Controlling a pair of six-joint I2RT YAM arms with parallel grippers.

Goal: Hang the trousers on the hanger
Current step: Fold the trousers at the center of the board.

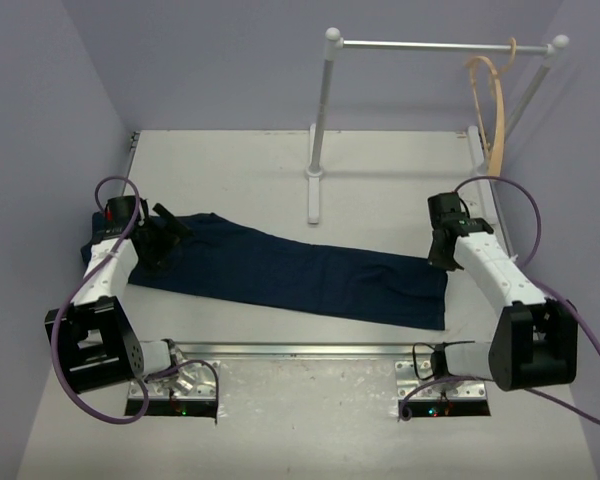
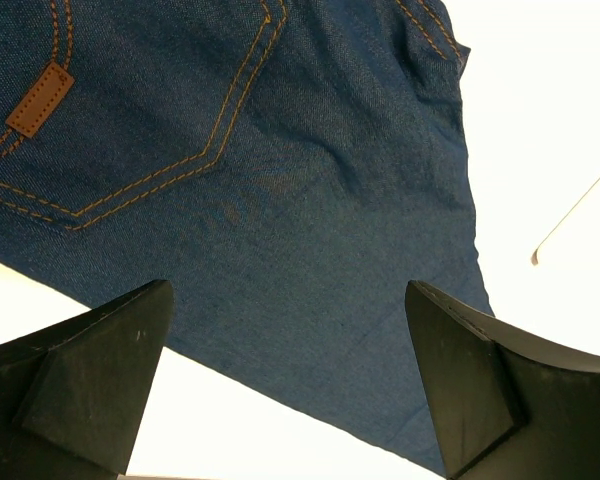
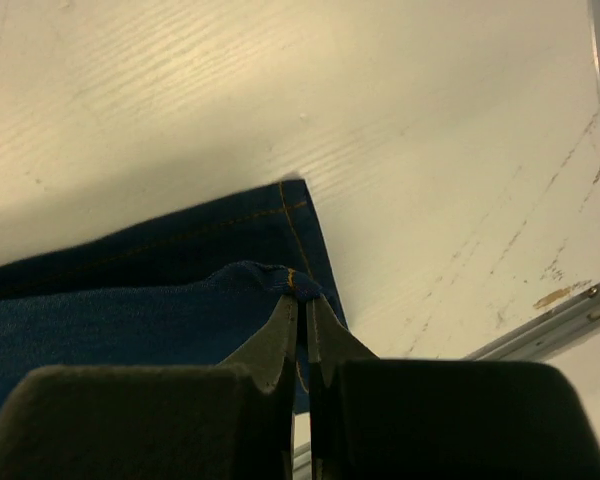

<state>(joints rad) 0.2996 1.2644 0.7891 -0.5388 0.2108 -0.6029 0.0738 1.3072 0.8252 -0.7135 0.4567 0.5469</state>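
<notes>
The trousers [image 1: 290, 270] lie flat across the table, waist at the left, leg ends at the right. My left gripper [image 1: 165, 232] is open and hovers over the waist end; in the left wrist view its fingers [image 2: 100, 380] straddle the denim near the back pocket and brown patch [image 2: 40, 98]. My right gripper [image 1: 440, 255] is shut on the hem corner of the top leg [image 3: 295, 283], lifting it slightly off the lower leg [image 3: 230, 225]. The hanger [image 1: 492, 110] hangs from the rail at the back right.
A white rail [image 1: 430, 45] on ball-topped posts stands at the back; its left post base [image 1: 314, 195] sits just behind the trousers. Metal mounting plates [image 1: 310, 350] run along the near edge. Purple walls close in on both sides.
</notes>
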